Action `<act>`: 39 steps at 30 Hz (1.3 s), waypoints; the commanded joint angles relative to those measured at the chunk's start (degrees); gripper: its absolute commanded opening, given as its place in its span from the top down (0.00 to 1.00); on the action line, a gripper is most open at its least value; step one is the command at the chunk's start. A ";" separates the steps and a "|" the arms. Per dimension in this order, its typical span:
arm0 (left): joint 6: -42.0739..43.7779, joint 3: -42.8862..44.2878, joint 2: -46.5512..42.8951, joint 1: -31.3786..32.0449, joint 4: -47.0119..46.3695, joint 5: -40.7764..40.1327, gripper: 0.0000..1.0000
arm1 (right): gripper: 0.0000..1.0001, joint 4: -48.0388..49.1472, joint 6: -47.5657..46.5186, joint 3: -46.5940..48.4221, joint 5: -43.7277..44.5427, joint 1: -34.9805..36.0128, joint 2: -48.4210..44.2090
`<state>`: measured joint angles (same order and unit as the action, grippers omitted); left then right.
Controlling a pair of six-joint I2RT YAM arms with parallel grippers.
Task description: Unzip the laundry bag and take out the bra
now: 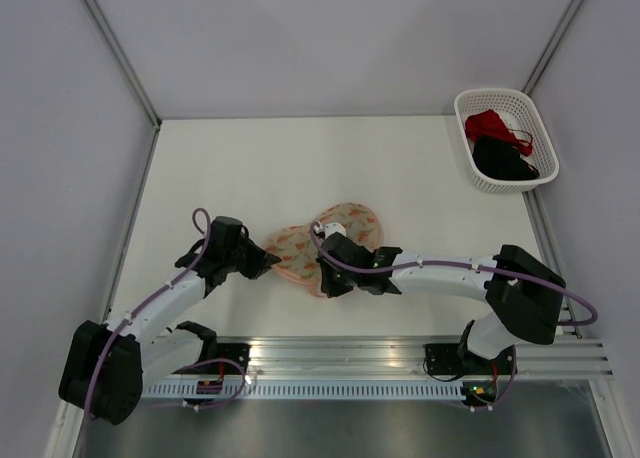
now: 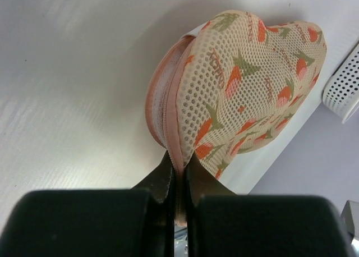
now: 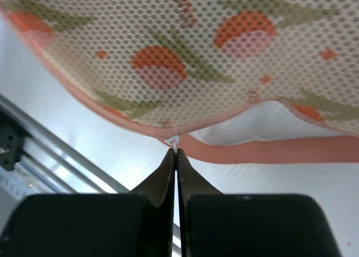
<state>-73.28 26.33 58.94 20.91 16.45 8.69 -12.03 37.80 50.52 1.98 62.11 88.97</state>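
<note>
Right wrist: right tool [image 3: 176, 155] — seemingly pinching the white zip pull [image 3: 174, 140] — should drag steadily; left tool [image 2: 178, 159] clamps the beige printed mesh bag [image 2: 247, 83].

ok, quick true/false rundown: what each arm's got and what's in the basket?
1. The left fingers are shut on the pink edge of the laundry bag. True.
2. The right fingers are open and clear of the bag. False: they are shut on a small white pull at the bag's rim.
3. The white basket stands at the far right corner of the table. True.
4. The basket is empty. False: a red garment and a black item lie in it.
</note>
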 commanded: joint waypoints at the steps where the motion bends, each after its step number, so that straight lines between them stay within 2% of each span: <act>1: 5.33 2.94 1.27 -1.48 -3.44 1.07 0.98 | 1.00 -13.61 0.25 1.07 7.77 0.30 -0.29; 8: 11.04 4.96 3.99 -3.24 -3.35 5.28 0.98 | 0.99 -24.08 3.06 2.74 20.14 -2.07 -0.55; 14: 17.19 8.21 9.25 -4.47 -1.77 9.06 0.98 | 1.00 -27.34 1.93 1.77 24.73 -8.57 -5.55; 20: 22.55 14.00 14.62 -5.26 0.33 10.91 0.98 | 0.99 -30.15 -1.15 2.30 29.74 -14.64 -5.04; 24: 26.86 22.61 21.89 -5.88 1.57 10.21 0.98 | 1.00 -29.90 -3.17 2.56 30.37 -17.89 -4.86; 30: 31.08 39.74 38.23 -5.96 1.66 16.35 0.96 | 1.00 -29.63 -4.14 2.92 29.84 -18.60 -5.73; 31: 31.52 41.94 40.27 -5.96 2.27 18.88 0.88 | 1.00 -29.45 -4.23 2.92 29.40 -18.60 -5.82; 32: 32.31 44.23 42.55 -5.96 3.58 19.00 0.72 | 0.99 -29.37 -4.23 2.92 29.22 -18.69 -6.17; 33: 32.49 47.64 43.88 -5.96 4.98 18.74 0.39 | 1.00 -29.19 -4.40 3.00 28.79 -18.69 -6.35; 35: 32.67 47.95 44.86 -5.96 7.36 15.93 0.23 | 1.00 -28.84 -4.67 2.74 27.03 -18.69 -7.14; 36: 32.58 46.81 43.99 -5.96 7.37 14.79 0.18 | 0.99 -28.75 -4.67 2.65 26.76 -18.69 -7.32; 39: 31.18 39.96 37.59 -5.96 8.68 7.33 0.13 | 0.99 -26.56 -5.02 1.16 23.87 -18.69 -8.72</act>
<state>-43.57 70.43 102.65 15.20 21.19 22.57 -39.38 34.02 52.49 27.86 43.64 83.00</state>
